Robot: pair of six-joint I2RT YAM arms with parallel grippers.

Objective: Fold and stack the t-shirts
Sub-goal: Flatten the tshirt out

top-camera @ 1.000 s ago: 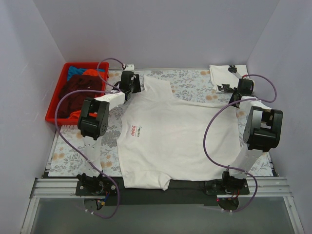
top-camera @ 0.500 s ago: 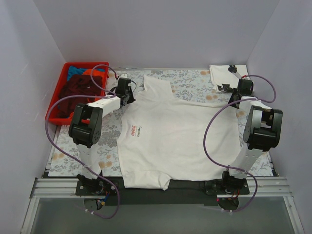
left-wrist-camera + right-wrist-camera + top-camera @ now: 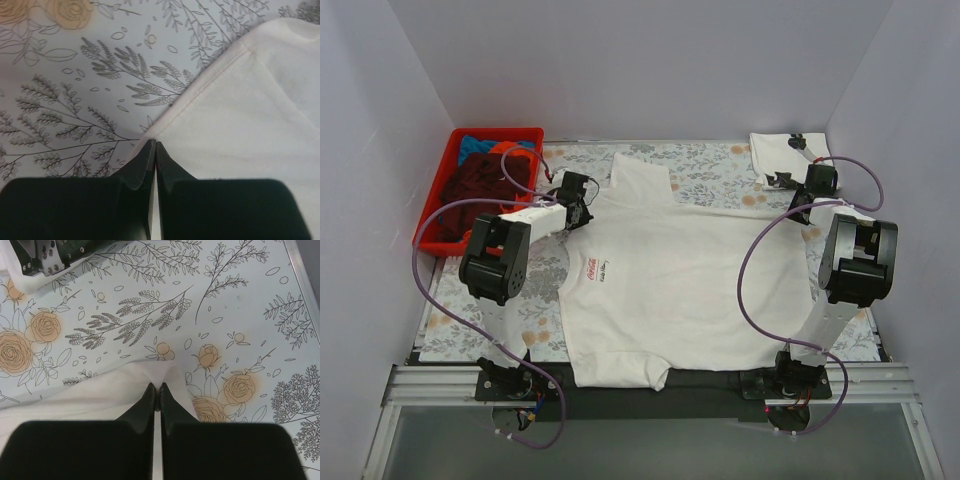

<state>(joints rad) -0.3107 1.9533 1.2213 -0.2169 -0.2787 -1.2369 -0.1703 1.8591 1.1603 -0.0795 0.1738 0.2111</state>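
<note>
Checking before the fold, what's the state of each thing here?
Coca-Cola t-shirt: spread flat, unfolded.
Left gripper: shut on its hemmed corner.
Right gripper: shut on its far-right edge.
Black-print t-shirt: folded.
Maroon, orange, blue tees: heaped unfolded in red crate.

We see bright, even overhead light and faint shadows; the white t-shirt [image 3: 670, 290] nearly washes out, and the wrist views blur along the bottom.

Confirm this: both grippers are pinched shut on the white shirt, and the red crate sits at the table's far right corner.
Not quite. The top external view shows the red crate at the far left corner, not the right. The rest holds: left gripper and right gripper are both shut on the white shirt.
</note>
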